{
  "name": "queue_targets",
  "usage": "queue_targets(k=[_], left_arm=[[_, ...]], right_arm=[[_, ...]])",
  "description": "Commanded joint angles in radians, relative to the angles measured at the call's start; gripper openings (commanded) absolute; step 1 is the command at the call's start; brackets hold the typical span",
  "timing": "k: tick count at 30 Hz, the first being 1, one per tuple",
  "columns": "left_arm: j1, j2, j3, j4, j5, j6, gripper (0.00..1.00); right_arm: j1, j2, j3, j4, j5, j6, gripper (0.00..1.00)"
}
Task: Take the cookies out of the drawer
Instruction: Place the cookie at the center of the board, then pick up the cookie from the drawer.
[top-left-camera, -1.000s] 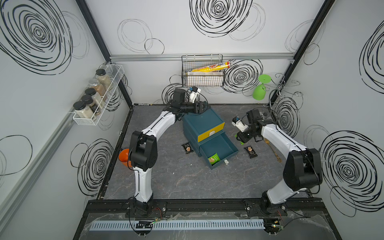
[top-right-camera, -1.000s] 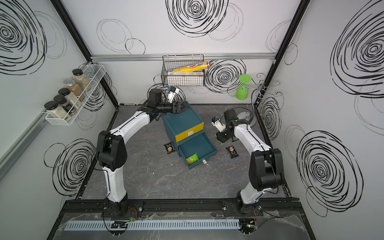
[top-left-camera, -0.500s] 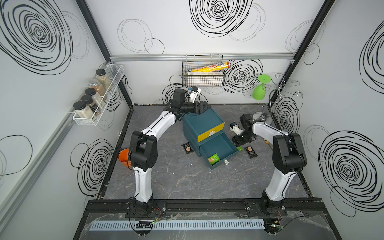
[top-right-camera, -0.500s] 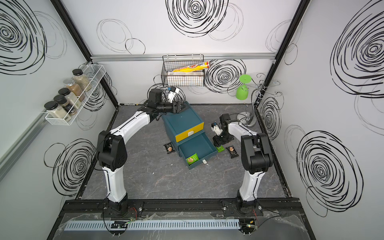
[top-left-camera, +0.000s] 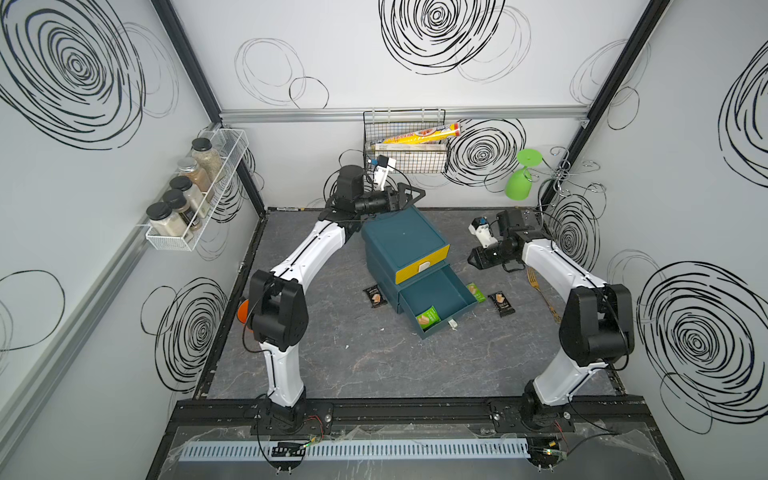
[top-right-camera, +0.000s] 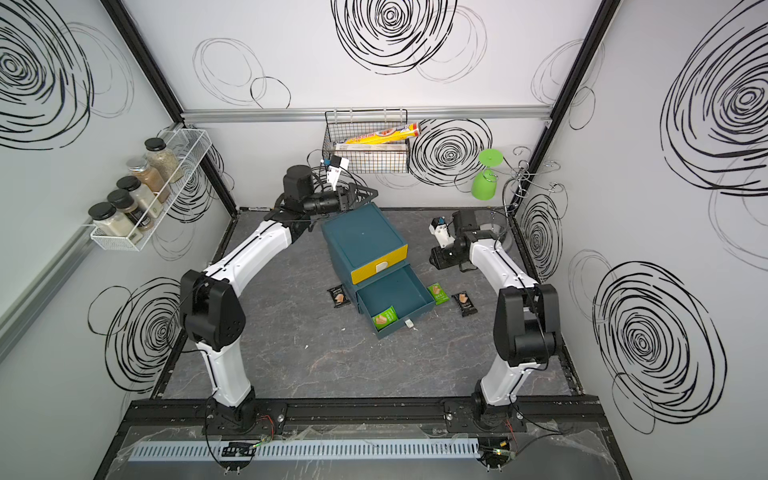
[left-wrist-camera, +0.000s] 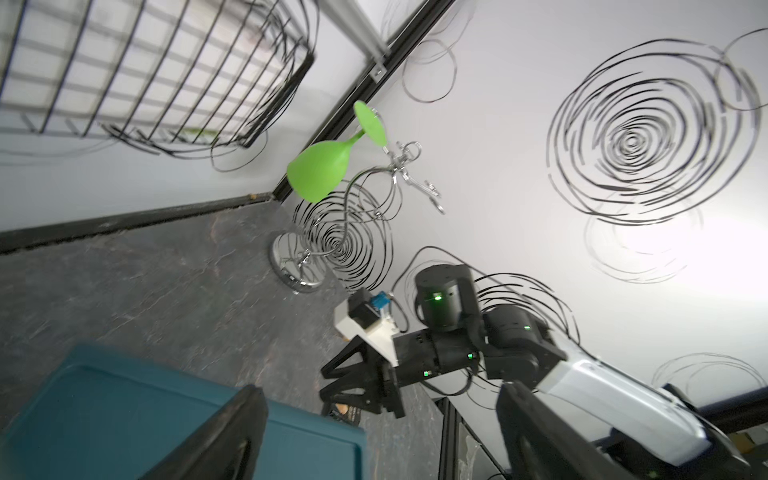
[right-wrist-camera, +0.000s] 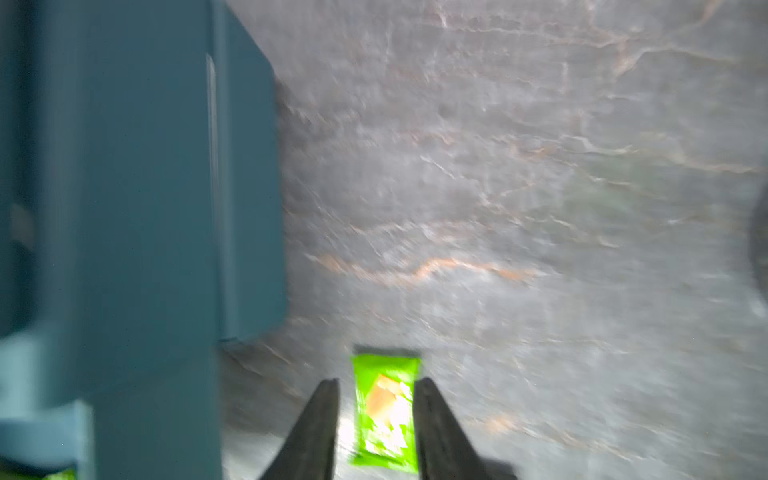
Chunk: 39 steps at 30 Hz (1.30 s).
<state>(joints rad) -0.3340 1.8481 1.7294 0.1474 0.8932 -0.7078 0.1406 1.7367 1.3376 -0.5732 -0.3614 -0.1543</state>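
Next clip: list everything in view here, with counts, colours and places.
green cookie packets: 2, one in the open drawer, one on the mat beside it
black cookie packets: 2, on mat, either side of drawer
drawer unit: 1, teal, yellow upper front, centre
spice jars: 5, left wall rack
wire basket: 1, black, back wall
glass: 1, green, hanging inverted
fork: 1, gold, right
left tool: open, above unit's back
right tool: open, empty, near green packet

Spice jars (top-left-camera: 183, 195) fill a wire rack (top-left-camera: 172, 243), a green wine glass (top-left-camera: 519, 185) hangs inverted from a chrome stand (top-left-camera: 565, 178), and a fork (top-left-camera: 542, 293) lies on the tabletop (top-left-camera: 374, 361).
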Motion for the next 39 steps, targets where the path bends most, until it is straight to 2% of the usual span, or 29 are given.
queue_targets(k=[1, 3, 5, 6, 11, 14, 21, 26, 34, 37, 39], left_arm=[[-0.048, -0.202, -0.07, 0.025, -0.027, 0.037, 0.94], [-0.135, -0.302, -0.107, -0.18, -0.135, 0.246, 0.94], [-0.233, -0.361, -0.121, -0.397, -0.302, 0.442, 0.95], [-0.273, -0.381, -0.15, -0.471, -0.354, 0.502, 0.95], [-0.36, -0.443, -0.346, -0.603, -0.538, 0.616, 0.94], [-0.408, -0.431, -0.375, -0.62, -0.632, 0.685, 0.94], [-0.497, -0.305, -0.313, -0.687, -0.743, 0.8, 0.93], [-0.563, -0.157, -0.204, -0.825, -0.884, 0.912, 0.91], [-0.575, -0.026, -0.069, -0.907, -1.029, 1.072, 0.89], [-0.56, 0.009, -0.022, -0.926, -1.019, 1.105, 0.87], [-0.565, 0.01, -0.045, -0.92, -0.992, 1.16, 0.86]], right_arm=[[0.004, 0.04, -0.004, 0.058, -0.137, 0.073, 0.28], [0.004, 0.028, -0.022, 0.098, -0.179, 0.081, 0.28], [0.004, 0.023, -0.026, 0.122, -0.205, 0.089, 0.28], [0.004, 0.028, -0.022, 0.126, -0.216, 0.09, 0.28], [0.018, 0.094, 0.031, 0.137, -0.254, 0.106, 0.27], [0.047, 0.121, 0.047, 0.163, -0.261, 0.112, 0.27], [0.053, 0.147, 0.066, 0.167, -0.276, 0.095, 0.27], [0.054, 0.146, 0.059, 0.172, -0.281, 0.091, 0.27], [0.056, 0.15, 0.044, 0.196, -0.306, 0.085, 0.27], [0.057, 0.155, 0.044, 0.203, -0.321, 0.08, 0.27], [0.058, 0.164, 0.041, 0.204, -0.322, 0.071, 0.27]])
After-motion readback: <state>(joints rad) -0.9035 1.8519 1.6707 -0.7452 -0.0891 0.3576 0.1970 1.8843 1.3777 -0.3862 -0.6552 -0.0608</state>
